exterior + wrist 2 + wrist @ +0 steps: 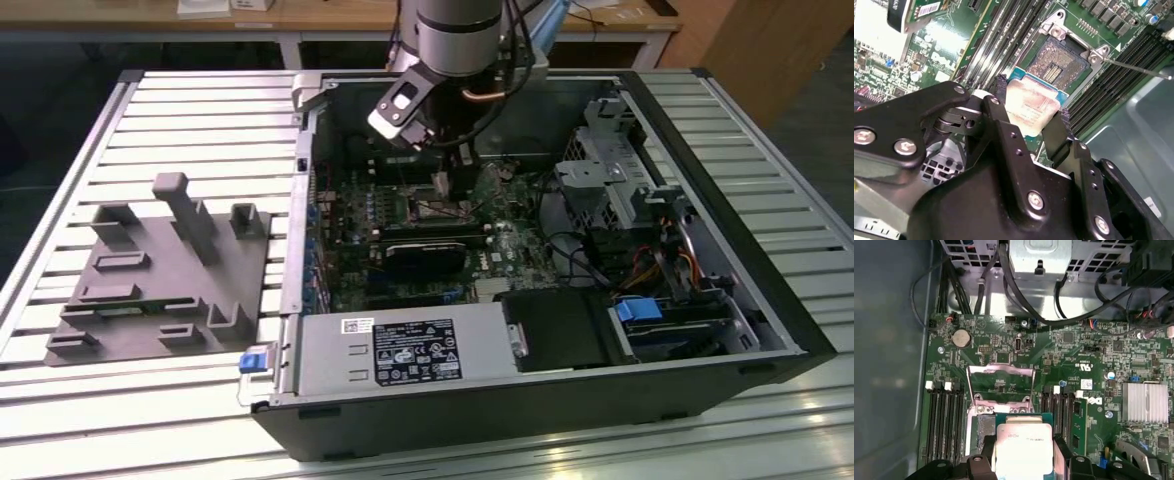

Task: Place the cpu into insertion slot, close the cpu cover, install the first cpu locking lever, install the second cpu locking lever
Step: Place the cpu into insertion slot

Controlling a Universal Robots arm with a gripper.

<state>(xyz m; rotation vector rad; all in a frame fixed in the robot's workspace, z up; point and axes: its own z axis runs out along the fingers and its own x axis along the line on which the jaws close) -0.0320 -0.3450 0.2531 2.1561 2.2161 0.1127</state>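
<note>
Surface: a slatted metal counter (160,130) carries an open computer case (467,425) lying on its side. A grey moulded holder (160,270) stands beside it on the exterior view's left.

Tool (1031,102): in the second wrist view the two black fingers are closed part-way onto opposite edges of the chip (1029,110). The gap between them is exactly the chip's width, and nothing else is touched.

Chip: held flat with its dull metal top facing the camera, inside the case and above the green board. It hangs at the near edge of the socket (1056,62) and is judged not yet seated, since the socket's dark contact field lies fully exposed.

Handling, as a judgement: light, rigid and smooth-sided, so a slack grip could let it slip. It is fragile on the underside, and the socket contacts bend easily. The proper hold is by two opposite edges, as now, keeping it level.

Beyond the chip: in the first wrist view the cover (1000,370), a thin silvery frame, stands raised and clear of the socket. A thin metal lever (1136,68) sticks out free at the socket's corner. Long black memory slots (944,420) flank the socket on both sides.

Farthest: cables and a perforated metal bracket (1039,255) sit against the case wall.
</note>
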